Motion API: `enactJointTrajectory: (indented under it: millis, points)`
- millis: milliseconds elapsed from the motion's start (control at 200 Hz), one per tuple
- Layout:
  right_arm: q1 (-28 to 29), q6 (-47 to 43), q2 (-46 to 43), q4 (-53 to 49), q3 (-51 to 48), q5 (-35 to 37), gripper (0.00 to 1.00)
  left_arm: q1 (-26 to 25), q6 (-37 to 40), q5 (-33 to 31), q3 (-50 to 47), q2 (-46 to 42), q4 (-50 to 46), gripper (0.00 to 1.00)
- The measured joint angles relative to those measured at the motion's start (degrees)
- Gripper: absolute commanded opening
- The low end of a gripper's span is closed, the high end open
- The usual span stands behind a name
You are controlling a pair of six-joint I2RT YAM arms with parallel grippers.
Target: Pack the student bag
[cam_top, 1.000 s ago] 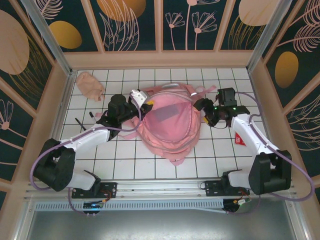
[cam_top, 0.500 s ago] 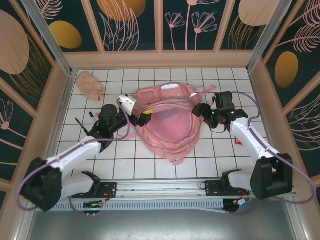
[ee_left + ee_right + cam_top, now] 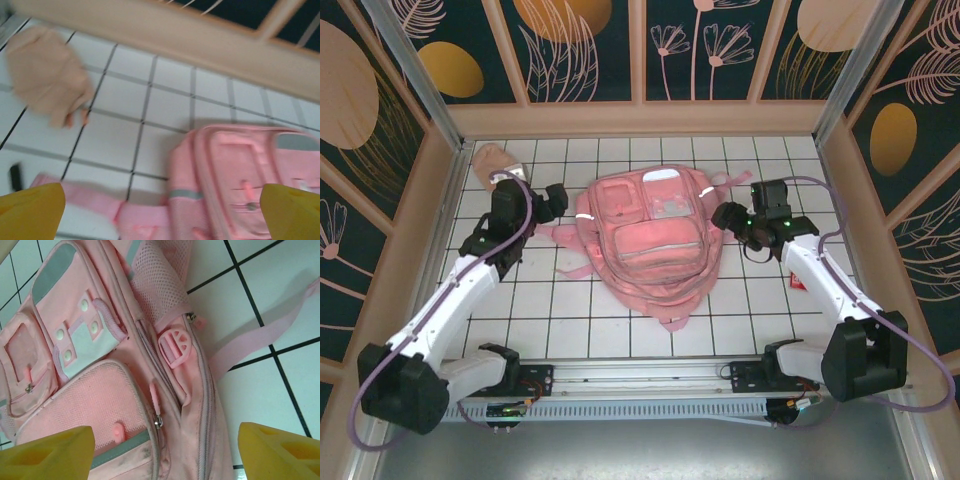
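Note:
The pink student bag (image 3: pixel 650 250) lies flat in the middle of the tiled table with its pockets facing up and its main opening closed. My left gripper (image 3: pixel 545 200) hovers open off the bag's upper left corner. In the left wrist view its yellow fingertips (image 3: pixel 30 210) stand wide apart, with the bag's edge (image 3: pixel 235 170) and a pink strap (image 3: pixel 75 192) below them. My right gripper (image 3: pixel 730 218) is open at the bag's upper right side. Its fingertips (image 3: pixel 47 452) straddle a zip pull (image 3: pixel 156 405) on the bag (image 3: pixel 100 390) and grip nothing.
A small peach cloth pouch (image 3: pixel 490 160) (image 3: pixel 47 75) lies at the back left corner, close behind my left gripper. A small black object (image 3: pixel 15 176) sits on the tiles left of the strap. Wooden walls (image 3: pixel 640 118) enclose the table on three sides.
My left gripper opened, released the bag's raised front flap and swung back and to the left. The flap fell and the bag now lies closed. The right gripper barely shifted.

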Motion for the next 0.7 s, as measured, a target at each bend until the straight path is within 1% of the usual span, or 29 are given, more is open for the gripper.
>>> enactJointTrajectory:
  millis: [125,220,315,400,566,661,696]
  points:
    - [2.60,-2.60,-0.33,0.26,0.39,-0.04,0.60,3.41,-4.31,-0.28,0.92,4.52,-6.43,0.99]
    - [6.49,-4.90,-0.66,0.92,0.39,-0.35,0.58,7.43,-6.27,-0.22,1.09,8.24,-10.10,0.99]
    - [9.46,-7.04,-0.63,1.66,0.39,-1.16,0.58,9.81,-7.50,-1.86,2.03,12.37,-13.11,0.99]
    - [10.01,-8.11,-0.42,1.99,0.39,-2.10,0.58,10.71,-8.31,-2.69,3.41,15.69,-15.04,0.92]
    - [10.10,-9.35,0.94,2.21,0.39,-3.23,0.56,13.46,-8.55,-2.86,3.80,19.96,-15.23,0.80]
    - [10.43,-9.33,1.31,2.27,0.39,-3.48,0.56,15.50,-8.20,-2.45,3.13,21.88,-14.23,0.77]
    - [10.58,-9.35,1.33,2.36,0.39,-3.54,0.56,16.02,-7.98,-2.29,2.80,22.53,-13.86,0.77]
